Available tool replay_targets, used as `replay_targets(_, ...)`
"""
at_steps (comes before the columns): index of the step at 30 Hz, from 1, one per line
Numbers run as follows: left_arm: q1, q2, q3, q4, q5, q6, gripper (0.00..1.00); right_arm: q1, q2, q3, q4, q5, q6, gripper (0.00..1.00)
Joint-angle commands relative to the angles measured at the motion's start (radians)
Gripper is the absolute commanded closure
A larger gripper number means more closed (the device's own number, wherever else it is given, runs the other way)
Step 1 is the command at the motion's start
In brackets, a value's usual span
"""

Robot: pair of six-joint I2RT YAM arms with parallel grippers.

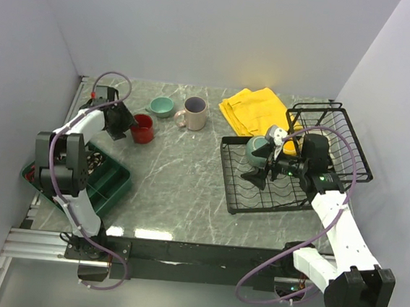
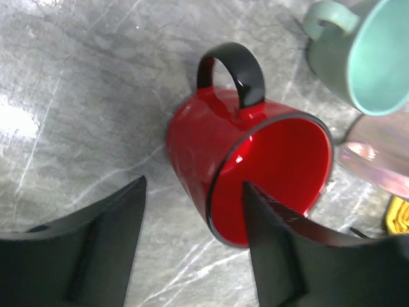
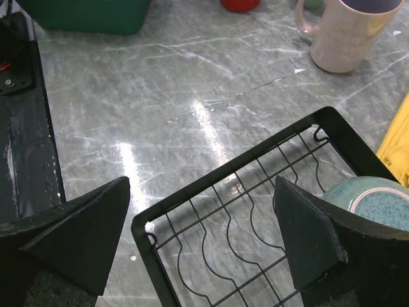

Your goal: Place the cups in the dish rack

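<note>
A red cup (image 2: 211,137) with a black handle stands on the marble table beside my left gripper (image 1: 129,123). In the left wrist view, my left gripper (image 2: 194,185) is open and straddles the cup's wall, one finger inside the mouth and the other outside, clear of the wall. A small teal cup (image 1: 161,106) and a beige-pink cup (image 1: 193,113) stand just right of the red one. A grey-teal cup (image 1: 257,150) sits in the black wire dish rack (image 1: 226,174). My right gripper (image 3: 201,182) hangs open and empty over the rack's left part (image 3: 236,169).
A yellow cloth (image 1: 256,109) lies behind the rack, whose raised basket section (image 1: 334,133) is on the right. A dark green plastic tray (image 1: 111,181) sits at the left near edge. White walls close in the table on three sides.
</note>
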Motion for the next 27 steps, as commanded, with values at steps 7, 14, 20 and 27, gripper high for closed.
replay_targets(7,-0.009,0.085,0.1,-0.001,-0.014,0.059,0.5,-0.016,-0.017,0.002,0.007,-0.03,-0.01,0.0)
replay_targets(14,-0.009,0.11,0.111,0.028,0.071,0.075,0.69,-0.021,-0.021,0.003,0.004,-0.032,-0.013,0.0)
replay_targets(20,-0.007,0.079,0.086,0.083,0.189,0.151,0.99,-0.024,-0.018,0.006,-0.005,-0.035,-0.017,0.0)
replay_targets(27,-0.009,-0.229,-0.092,0.308,0.449,0.24,0.99,-0.028,-0.006,0.019,-0.03,-0.044,-0.025,0.0)
